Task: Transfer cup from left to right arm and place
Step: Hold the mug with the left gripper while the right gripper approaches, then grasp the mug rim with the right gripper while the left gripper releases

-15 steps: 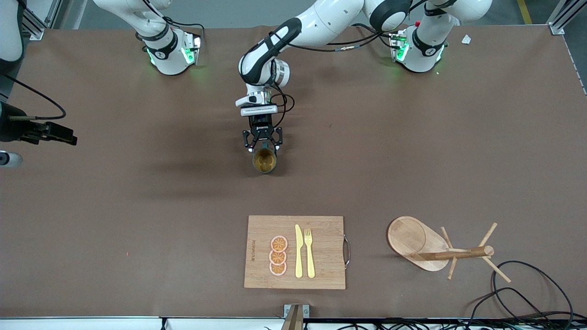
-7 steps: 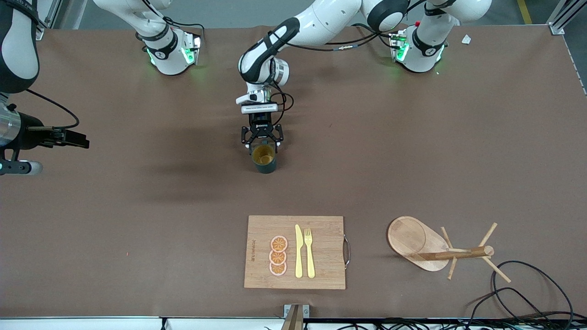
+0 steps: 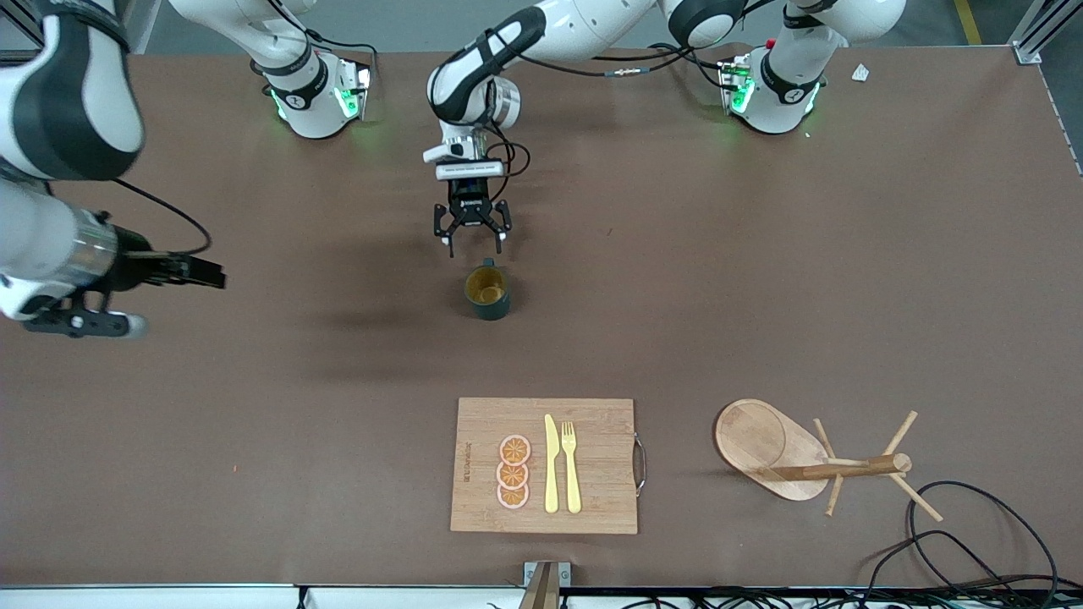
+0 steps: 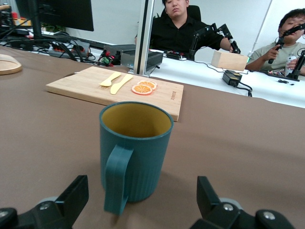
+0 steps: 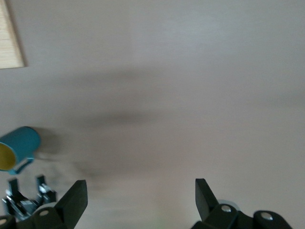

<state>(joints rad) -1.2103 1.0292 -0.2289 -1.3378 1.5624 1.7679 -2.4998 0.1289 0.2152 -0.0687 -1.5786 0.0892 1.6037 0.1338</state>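
The dark teal cup [image 3: 486,293] with a mustard-yellow inside stands upright on the brown table, near the middle. In the left wrist view the cup [image 4: 135,152] shows its handle turned toward the camera. My left gripper [image 3: 471,238] is open and empty, a short way off the cup, on the side of the robots' bases; its fingers [image 4: 76,192] stand apart from the cup. My right gripper [image 3: 213,276] is open and empty, over bare table toward the right arm's end. The right wrist view shows the cup [image 5: 19,145] far off from the right gripper [image 5: 138,198].
A wooden cutting board [image 3: 601,457] with orange slices, a yellow knife and a fork lies nearer to the front camera than the cup. A wooden mug tree [image 3: 812,461] stands upright toward the left arm's end. Black cables [image 3: 973,541] lie near it.
My left gripper has let go of the cup, opened and drawn back toward the bases. The cup stays standing. My right arm has moved in toward the middle of the table.
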